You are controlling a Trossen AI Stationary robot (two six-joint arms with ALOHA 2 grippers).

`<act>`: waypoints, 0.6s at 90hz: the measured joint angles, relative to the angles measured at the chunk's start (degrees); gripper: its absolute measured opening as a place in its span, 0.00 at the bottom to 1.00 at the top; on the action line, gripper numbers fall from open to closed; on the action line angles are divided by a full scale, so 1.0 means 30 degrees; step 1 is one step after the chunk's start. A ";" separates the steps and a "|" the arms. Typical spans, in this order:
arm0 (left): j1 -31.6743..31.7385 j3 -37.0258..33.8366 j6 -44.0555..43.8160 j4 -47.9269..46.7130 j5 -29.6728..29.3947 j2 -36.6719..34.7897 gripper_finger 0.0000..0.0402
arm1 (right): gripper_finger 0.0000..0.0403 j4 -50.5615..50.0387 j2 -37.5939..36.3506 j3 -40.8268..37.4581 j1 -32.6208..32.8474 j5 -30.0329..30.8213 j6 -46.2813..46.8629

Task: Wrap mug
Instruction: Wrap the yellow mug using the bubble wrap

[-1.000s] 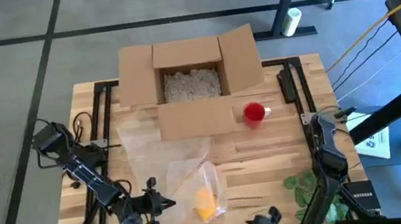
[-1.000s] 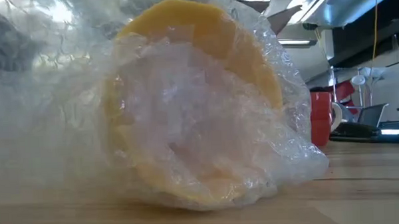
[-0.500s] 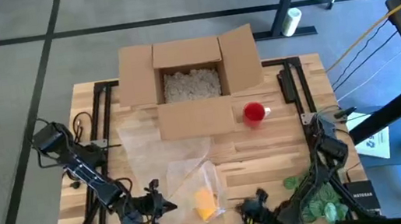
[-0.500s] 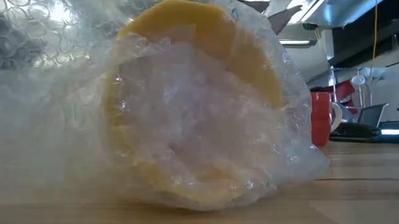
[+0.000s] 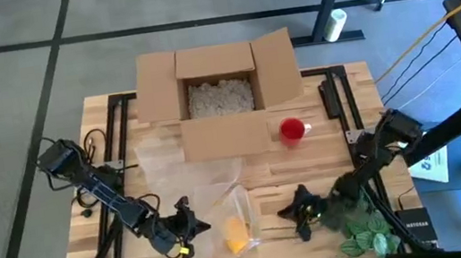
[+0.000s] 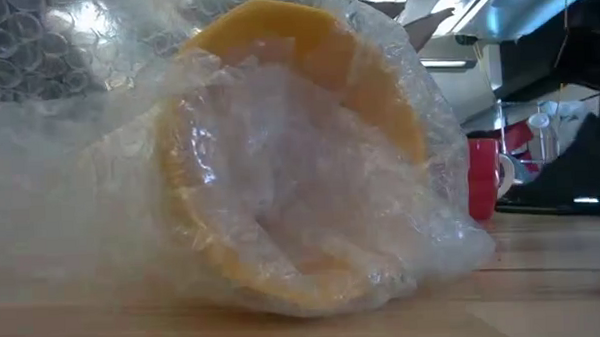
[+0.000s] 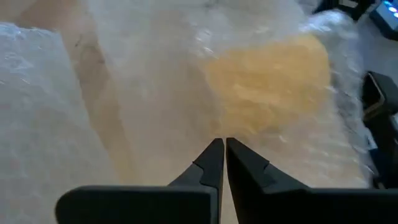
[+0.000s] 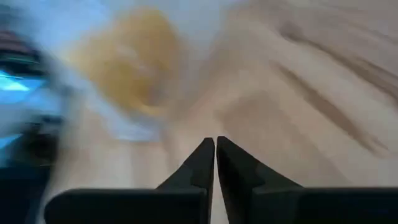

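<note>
The yellow mug is lying on its side in soft bubble wrap near the front of the worktop. It is probably hard, breakable and slippery; the loose wrap edge is best pinched. The left pincer and right pincer are both closed, empty, beside it. "NETGEAR" can be read on a box.

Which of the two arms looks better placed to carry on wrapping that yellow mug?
Probably the left. The left gripper, fingers shut, sits right beside the yellow mug at the bubble wrap. The right gripper, also shut, is farther off.
</note>
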 joint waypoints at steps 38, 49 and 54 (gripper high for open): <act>0.1950 0.0007 0.2788 0.1994 0.3215 0.0000 0.00 | 0.01 -0.1274 0.0020 0.0960 -0.1149 -0.3261 -0.0500; 0.2361 0.0007 0.2875 0.1939 0.4739 0.0000 0.00 | 0.01 -0.5994 0.0020 0.3371 -0.1149 -0.3336 -0.0488; 0.2463 0.0007 0.2977 0.1939 0.5097 0.0000 0.00 | 0.01 -0.7639 0.0020 0.4387 -0.1149 -0.3352 -0.0488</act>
